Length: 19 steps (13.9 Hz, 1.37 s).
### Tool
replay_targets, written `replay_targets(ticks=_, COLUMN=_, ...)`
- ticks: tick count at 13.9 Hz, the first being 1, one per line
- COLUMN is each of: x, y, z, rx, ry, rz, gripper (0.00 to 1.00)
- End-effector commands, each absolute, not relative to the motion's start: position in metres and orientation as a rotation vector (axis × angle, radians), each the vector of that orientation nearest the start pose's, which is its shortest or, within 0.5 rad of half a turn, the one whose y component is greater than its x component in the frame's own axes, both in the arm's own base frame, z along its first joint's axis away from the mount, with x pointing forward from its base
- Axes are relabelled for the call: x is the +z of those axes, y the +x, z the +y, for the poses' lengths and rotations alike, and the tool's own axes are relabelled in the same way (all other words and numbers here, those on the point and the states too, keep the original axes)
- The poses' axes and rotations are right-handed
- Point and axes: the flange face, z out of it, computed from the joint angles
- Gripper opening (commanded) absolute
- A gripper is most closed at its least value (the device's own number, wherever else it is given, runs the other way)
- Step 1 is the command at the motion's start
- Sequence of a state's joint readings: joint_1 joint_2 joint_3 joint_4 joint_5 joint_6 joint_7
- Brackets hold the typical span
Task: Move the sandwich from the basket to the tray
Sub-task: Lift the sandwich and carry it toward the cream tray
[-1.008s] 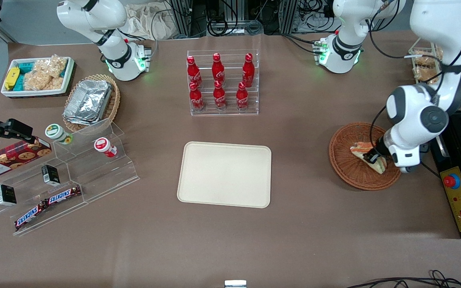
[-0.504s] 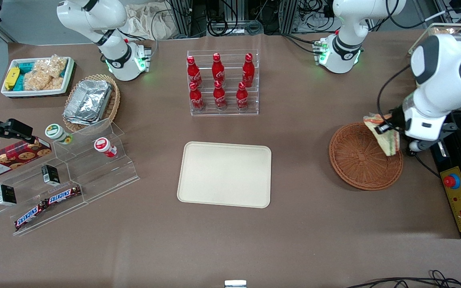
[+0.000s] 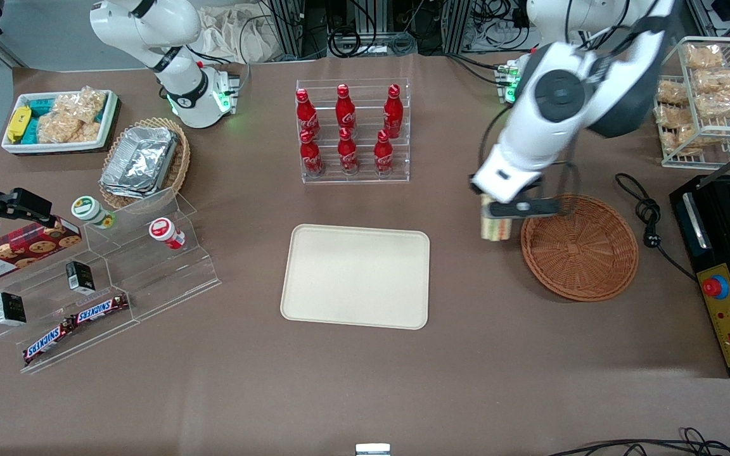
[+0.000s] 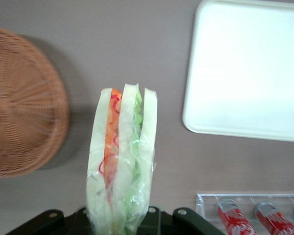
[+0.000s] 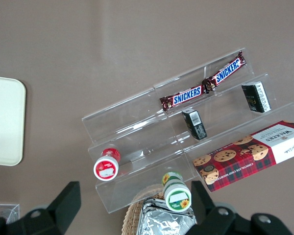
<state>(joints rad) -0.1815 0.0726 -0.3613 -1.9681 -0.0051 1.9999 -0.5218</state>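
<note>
The clear-wrapped sandwich (image 3: 495, 225) hangs in the air, its white bread and orange and green layers plain in the left wrist view (image 4: 121, 161). My gripper (image 3: 499, 214) is shut on it, above bare table just beside the rim of the reddish-brown basket (image 3: 580, 250), on the side toward the tray. The basket (image 4: 19, 127) holds nothing. The cream tray (image 3: 355, 275) lies flat near the table's middle, nothing on it; in the wrist view the tray (image 4: 250, 73) shows past the sandwich. The gripper (image 4: 120, 218) is plain to see above the sandwich in the front view.
A clear rack of red cola bottles (image 3: 352, 130) stands farther from the camera than the tray. A wire rack of snacks (image 3: 704, 95), a black appliance (image 3: 729, 253) and a cable (image 3: 647, 218) sit at the working arm's end. Acrylic shelves (image 3: 105, 278) stand at the parked arm's end.
The sandwich has been lifted out of the basket and carried over its rim toward the tray. The basket now holds nothing.
</note>
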Motion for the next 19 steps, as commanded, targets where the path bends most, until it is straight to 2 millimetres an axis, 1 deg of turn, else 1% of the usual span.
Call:
replay_targets(ticks=1, x=0.405, y=0.501, z=-0.329, rx=0.068, ry=-3.211, rz=0.108, gripper=0.0)
replay_targets(ticks=2, x=0.394, y=0.505, z=-0.336, rx=0.049, ry=-3.234, rz=0.101, gripper=0.0)
replay_targets(ticks=4, x=0.365, y=0.504, z=-0.362, rx=0.002, ry=-3.274, rz=0.119, gripper=0.0)
replay_targets(ticks=5, x=0.349, y=0.505, z=-0.371, rx=-0.021, ry=-3.289, rz=0.132, gripper=0.0)
replay_targets(ticks=7, x=0.318, y=0.51, z=-0.378, rx=-0.071, ry=-3.275, rz=0.19, gripper=0.0)
replay_targets(ticks=9, x=0.293, y=0.511, z=-0.387, rx=-0.125, ry=-3.27, rz=0.195, gripper=0.0)
replay_targets(ticks=11, x=0.264, y=0.512, z=-0.392, rx=-0.149, ry=-3.264, rz=0.173, gripper=0.0)
replay_targets(ticks=13, x=0.25, y=0.529, z=-0.401, rx=-0.213, ry=-3.262, rz=0.12, gripper=0.0)
replay_targets(ticks=14, x=0.243, y=0.533, z=-0.401, rx=-0.226, ry=-3.251, rz=0.105, gripper=0.0)
replay_targets(ticks=18, x=0.233, y=0.534, z=-0.401, rx=-0.218, ry=-3.244, rz=0.104, gripper=0.0)
replay_targets(ticks=19, x=0.229, y=0.533, z=-0.401, rx=-0.21, ry=-3.244, rz=0.102, gripper=0.01)
